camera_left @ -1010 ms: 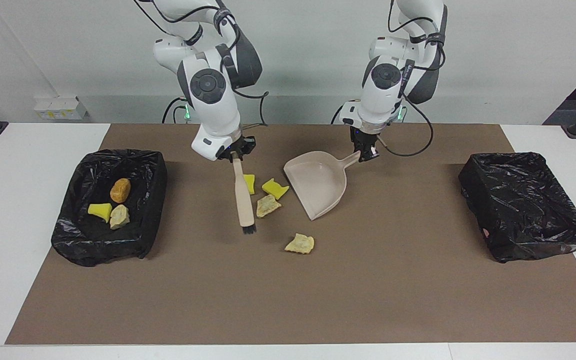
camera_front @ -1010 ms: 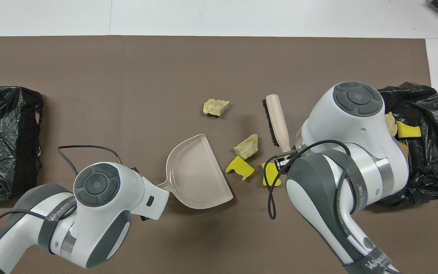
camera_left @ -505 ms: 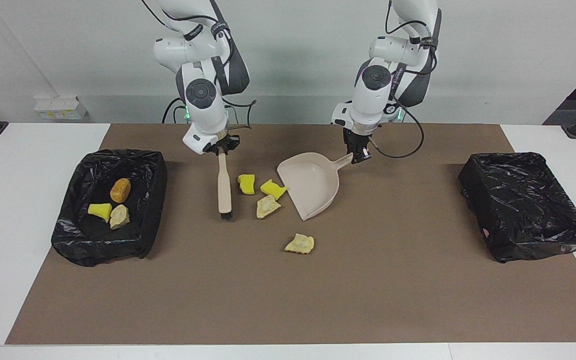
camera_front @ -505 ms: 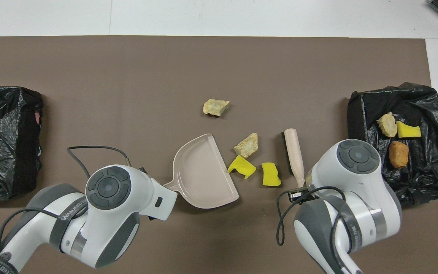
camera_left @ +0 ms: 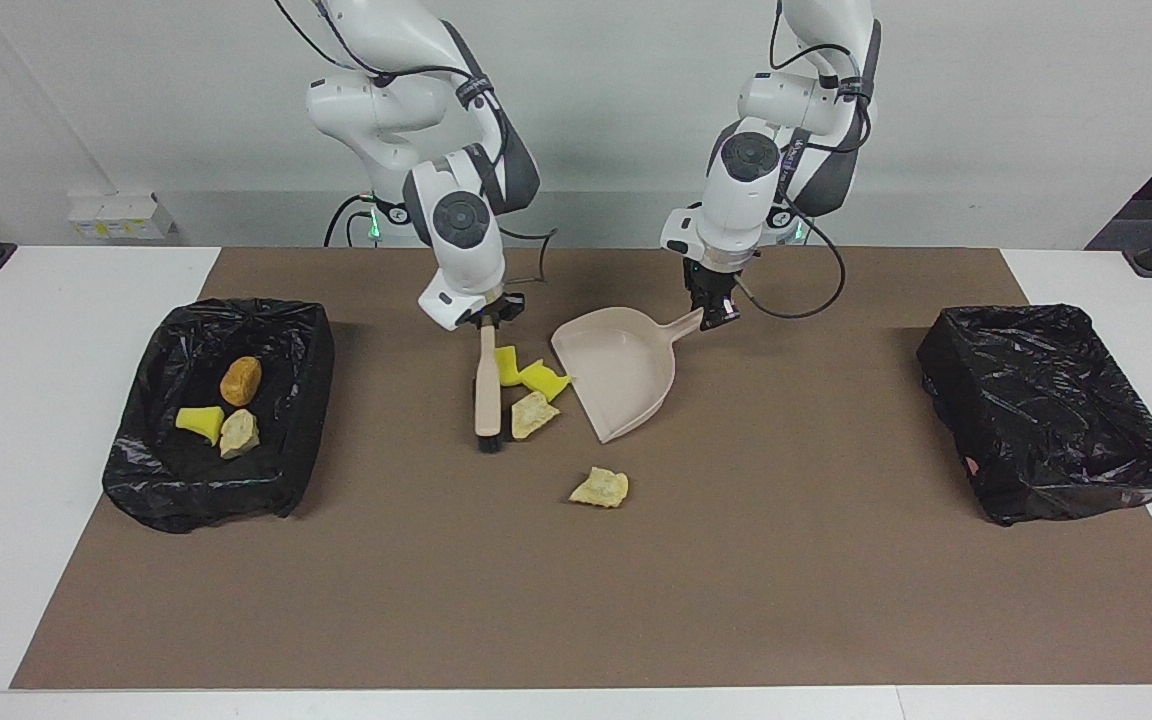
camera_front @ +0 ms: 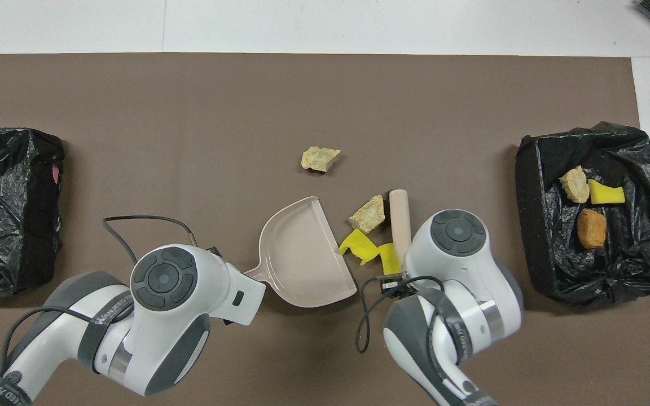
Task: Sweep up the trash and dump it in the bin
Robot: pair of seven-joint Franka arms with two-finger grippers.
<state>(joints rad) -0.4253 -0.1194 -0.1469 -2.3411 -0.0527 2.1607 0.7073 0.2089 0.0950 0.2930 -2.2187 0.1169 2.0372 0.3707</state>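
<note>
The right gripper (camera_left: 484, 322) clamps the brush (camera_left: 486, 392), the left gripper (camera_left: 717, 312) the dustpan (camera_left: 620, 368) handle; the scraps (camera_left: 530, 388) between look light and soft.

Overhead: both arms' bodies cover their end effectors. Right arm hides the brush (camera_front: 399, 217) handle's gripped end and part of one yellow sponge piece (camera_front: 388, 257). Bin at the left arm's end (camera_front: 9, 208) cut by frame edge. Small pink spot on its liner: too small to identify.
</note>
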